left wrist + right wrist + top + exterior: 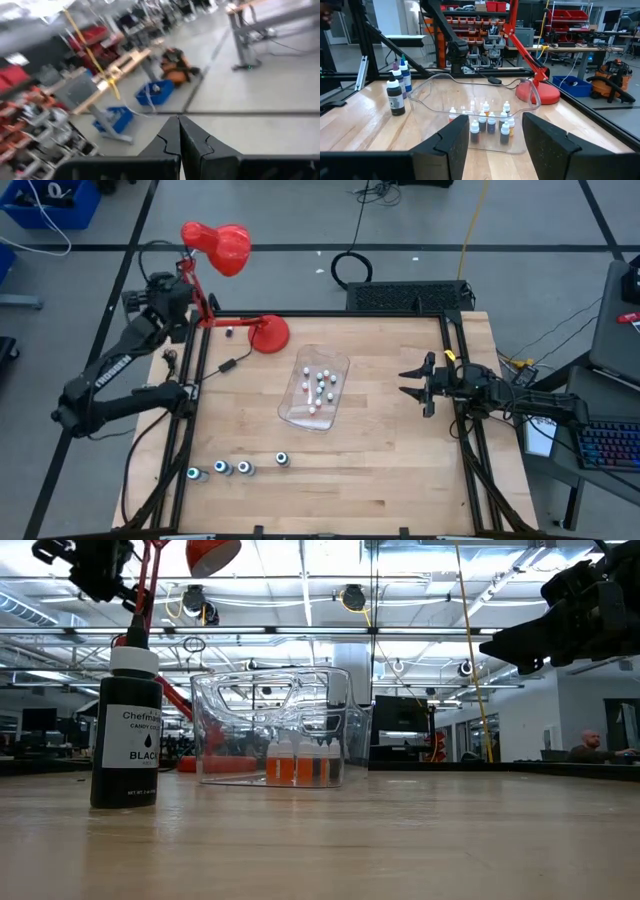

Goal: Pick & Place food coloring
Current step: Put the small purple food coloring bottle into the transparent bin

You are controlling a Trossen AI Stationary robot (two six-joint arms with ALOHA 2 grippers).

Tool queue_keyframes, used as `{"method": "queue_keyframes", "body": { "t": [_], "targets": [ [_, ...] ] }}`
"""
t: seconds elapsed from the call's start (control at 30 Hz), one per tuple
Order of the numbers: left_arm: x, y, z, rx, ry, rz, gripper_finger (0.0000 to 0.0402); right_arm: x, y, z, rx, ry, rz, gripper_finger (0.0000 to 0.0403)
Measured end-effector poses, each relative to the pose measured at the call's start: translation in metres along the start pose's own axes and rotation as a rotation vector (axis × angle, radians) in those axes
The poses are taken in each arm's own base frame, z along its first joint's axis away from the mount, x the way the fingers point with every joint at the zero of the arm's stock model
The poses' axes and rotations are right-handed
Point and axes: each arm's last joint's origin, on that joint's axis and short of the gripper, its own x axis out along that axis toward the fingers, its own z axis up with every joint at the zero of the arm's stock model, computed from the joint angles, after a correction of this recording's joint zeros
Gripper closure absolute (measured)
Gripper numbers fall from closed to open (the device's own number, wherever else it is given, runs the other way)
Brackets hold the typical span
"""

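Observation:
Several tiny white-topped food coloring bottles [320,388] stand inside a clear plastic tub [338,365] at mid-table; the right wrist view shows them [489,124] upright on its floor. Four larger dark bottles with teal-white tops [235,468] stand in a row near the table's near-left corner; one, labelled black [125,735], looms large in the low view. My right gripper [412,381] hovers open to the right of the tub, pointing at it [492,150]. My left gripper [178,131] is shut, raised beside the red lamp at the far left [160,292].
A red desk lamp [268,332] stands on its round base at the far-left part of the table, head [222,246] beyond the edge, with its cord [225,366] trailing on the wood. Black frame rails [460,420] run along both sides. Bare wood lies between tub and near edge.

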Motion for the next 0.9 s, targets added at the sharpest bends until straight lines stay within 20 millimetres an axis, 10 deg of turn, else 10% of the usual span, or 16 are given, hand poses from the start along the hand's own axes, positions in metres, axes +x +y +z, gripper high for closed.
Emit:
{"method": "queue_keyframes", "body": {
  "t": [0.9],
  "targets": [
    [0.004,-0.037,-0.019,0.047,0.508,-0.411,0.0401,0.000,0.000,0.000,-0.001,-0.002,0.000,0.0229]
  ]
}}
